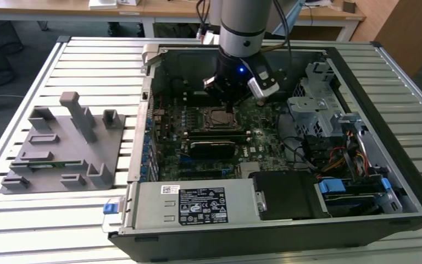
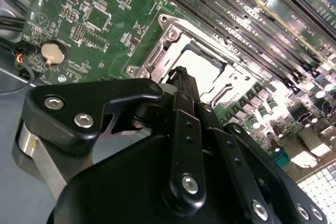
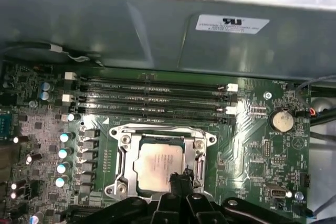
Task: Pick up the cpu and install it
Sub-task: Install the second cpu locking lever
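The cpu [image 3: 159, 165], a pale silvery square chip, lies flat inside the open metal socket frame [image 3: 122, 167] on the green motherboard. In the second wrist view the cpu [image 2: 202, 67] shows just beyond my black fingers. My gripper [image 3: 180, 178] hangs over the chip's edge with its fingertips pressed together, shut, and nothing visible between them. The exterior view places the gripper [image 1: 230, 101] low inside the computer case, directly above the socket frame [image 1: 221, 116].
The open computer case [image 1: 387, 137] lies on a slatted metal table, with a drive cage, cables and a power supply around the board. Black memory slots [image 3: 152, 97] run beside the socket. On the exterior view's left, a grey plastic tray [image 1: 57, 148] holds a green memory stick [image 1: 46, 163].
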`<state>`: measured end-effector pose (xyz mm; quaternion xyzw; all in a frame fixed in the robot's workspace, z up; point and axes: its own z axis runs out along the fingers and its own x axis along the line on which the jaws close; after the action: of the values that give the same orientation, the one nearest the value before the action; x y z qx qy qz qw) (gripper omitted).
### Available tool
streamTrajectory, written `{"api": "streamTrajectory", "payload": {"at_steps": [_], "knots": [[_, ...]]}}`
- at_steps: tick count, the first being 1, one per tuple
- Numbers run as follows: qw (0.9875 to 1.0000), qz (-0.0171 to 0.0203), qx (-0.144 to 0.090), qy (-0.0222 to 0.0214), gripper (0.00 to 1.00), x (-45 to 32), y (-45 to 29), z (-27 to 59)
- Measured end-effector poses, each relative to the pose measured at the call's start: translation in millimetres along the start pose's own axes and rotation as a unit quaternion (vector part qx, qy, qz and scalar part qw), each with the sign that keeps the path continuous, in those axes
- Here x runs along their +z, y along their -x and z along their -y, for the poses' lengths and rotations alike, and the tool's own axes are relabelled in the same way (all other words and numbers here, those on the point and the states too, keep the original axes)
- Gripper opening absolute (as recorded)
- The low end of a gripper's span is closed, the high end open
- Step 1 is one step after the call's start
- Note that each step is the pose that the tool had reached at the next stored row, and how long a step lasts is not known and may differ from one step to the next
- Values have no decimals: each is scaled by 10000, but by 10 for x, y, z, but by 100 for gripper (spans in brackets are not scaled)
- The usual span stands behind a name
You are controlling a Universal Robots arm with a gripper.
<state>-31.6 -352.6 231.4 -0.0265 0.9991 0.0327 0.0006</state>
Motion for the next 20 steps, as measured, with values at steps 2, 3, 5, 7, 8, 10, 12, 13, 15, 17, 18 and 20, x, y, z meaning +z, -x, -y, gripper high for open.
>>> {"api": "streamTrajectory", "payload": {"at_steps": [2, 3, 5, 7, 8, 10, 12, 13, 15, 17, 18, 20], "knots": [[10000, 0, 0, 0, 11, 0, -2, 19], [10000, 0, 0, 0, 11, -1, -4, 39], [10000, 0, 0, 0, 11, -3, -10, 83], [10000, 0, 1, 1, 11, -7, -14, 144], [10000, 0, 1, 1, 11, -8, -16, 170], [10000, 0, 0, 0, 11, -12, -21, 216], [10000, 1, 1, 1, 11, -14, -23, 253], [10000, 0, 0, 1, 11, -15, -24, 267], [10000, 0, 1, 4, 11, -17, -38, 285], [10000, 1, 0, 17, 11, -18, -79, 297], [10000, 1, 0, 22, 11, -18, -94, 303], [10000, 2, 0, 23, 11, -16, -98, 304]]}}
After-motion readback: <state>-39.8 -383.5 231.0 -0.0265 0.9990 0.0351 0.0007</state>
